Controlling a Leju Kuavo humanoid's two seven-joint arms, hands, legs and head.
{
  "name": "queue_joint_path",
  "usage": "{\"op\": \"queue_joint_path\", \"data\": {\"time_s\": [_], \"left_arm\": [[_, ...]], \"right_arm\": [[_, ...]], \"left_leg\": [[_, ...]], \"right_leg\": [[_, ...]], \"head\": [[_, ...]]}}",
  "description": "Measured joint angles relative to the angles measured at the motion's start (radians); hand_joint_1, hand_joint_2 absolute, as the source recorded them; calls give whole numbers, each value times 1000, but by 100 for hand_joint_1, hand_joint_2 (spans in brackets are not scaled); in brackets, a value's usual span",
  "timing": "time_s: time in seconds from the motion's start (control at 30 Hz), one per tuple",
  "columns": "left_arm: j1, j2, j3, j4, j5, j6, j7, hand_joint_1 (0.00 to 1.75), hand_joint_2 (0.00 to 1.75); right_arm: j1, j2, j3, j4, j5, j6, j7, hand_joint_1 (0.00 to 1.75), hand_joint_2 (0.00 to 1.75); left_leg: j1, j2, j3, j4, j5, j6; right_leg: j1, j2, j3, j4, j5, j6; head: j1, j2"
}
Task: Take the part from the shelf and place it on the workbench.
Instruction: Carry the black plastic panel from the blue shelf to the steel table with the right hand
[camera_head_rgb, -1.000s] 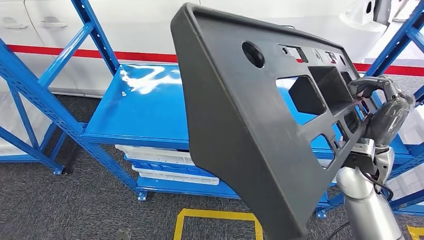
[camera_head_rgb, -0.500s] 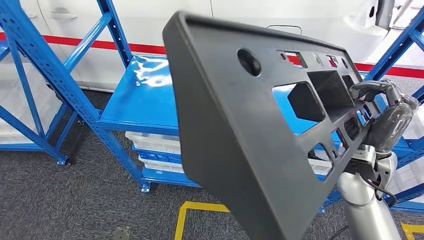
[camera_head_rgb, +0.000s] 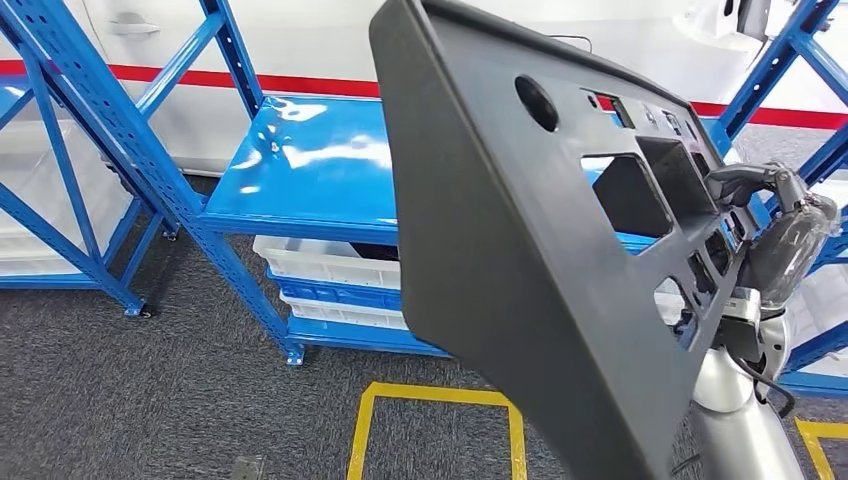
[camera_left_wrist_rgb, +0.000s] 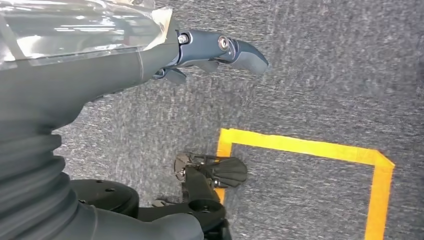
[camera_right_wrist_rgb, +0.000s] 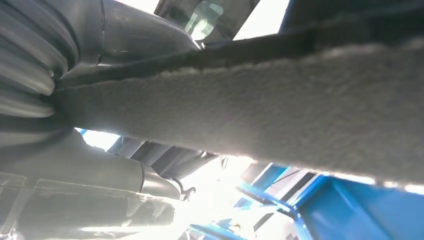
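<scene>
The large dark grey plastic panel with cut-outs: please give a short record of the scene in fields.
part: large dark grey plastic panel with cut-outs, tilted, held off the shelf
right hand: right hand grips the panel's far edge
left hand: left hand above grey carpet, holds nothing
shelf: blue metal shelf behind the panel, top board bare
below shelf: white plastic trays
floor: yellow tape outline

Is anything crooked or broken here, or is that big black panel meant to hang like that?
Nothing looks broken or spilled. The black panel is tilted, held up off the blue shelf by the right hand at its far edge.
</scene>
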Motion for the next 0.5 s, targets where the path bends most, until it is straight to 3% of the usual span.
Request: {"op": "queue_joint_path", "data": {"time_s": [0.07, 0.1, 0.13, 0.17, 0.23, 0.3, 0.37, 0.43, 0.5], "left_arm": [[1, 0, 0, 0, -1, 0, 0, 0, 175], [1, 0, 0, 0, -1, -1, 0, 0, 175], [1, 0, 0, 0, -1, -1, 0, 0, 175], [1, 0, 0, 0, -1, -1, 0, 0, 175], [0, 0, 0, 0, -1, -1, 1, 0, 175], [-3, 0, -1, -2, -2, 0, 3, 0, 175], [-5, 0, -1, -3, -2, 1, 4, 0, 175], [-5, 1, -1, -4, -2, 3, 6, 0, 175], [-7, 2, -1, -4, -1, 4, 8, 0, 175]], "right_arm": [[1, 1, 0, 0, -1, 0, 0, 175, 175], [1, 1, 0, 0, -3, 1, -1, 175, 175], [1, 1, 0, 0, -6, 1, -2, 175, 175], [1, 2, 0, 0, -11, 1, -4, 175, 175], [1, 2, -1, 0, -22, 3, -11, 175, 175], [-1, 0, -2, 0, -32, 6, -16, 175, 175], [-5, -3, -2, 4, -43, 11, -18, 175, 175], [-6, -5, -1, 12, -62, 26, -18, 175, 175], [-5, -8, 1, 25, -93, 52, -16, 175, 175]], "left_leg": [[9, 1, -35, 126, -91, -13], [15, 1, -43, 179, -112, -18], [20, 2, -38, 204, -111, -22], [25, 2, -15, 192, -92, -25], [34, 2, 74, 81, -50, -29], [32, 0, 152, -39, -46, -27], [20, -4, 166, -77, -50, -15], [15, -2, 151, -83, -32, 8], [14, 1, 132, -90, -8, 30]], "right_leg": [[3, -2, -22, 1, 20, -9], [4, -2, -34, 1, 29, -7], [4, -2, -45, 2, 38, -4], [3, -2, -56, 4, 45, -1], [1, -2, -73, 9, 58, 10], [1, -3, -86, 13, 70, 25], [-1, -5, -94, 11, 85, 43], [-5, -6, -104, 11, 91, 56], [-6, -4, -130, 58, 45, 51]], "head": [[-3, 0], [-3, 0], [-3, 0], [-3, 0], [-3, 0], [-1, 0], [0, 0], [-1, 0], [2, 0]]}}
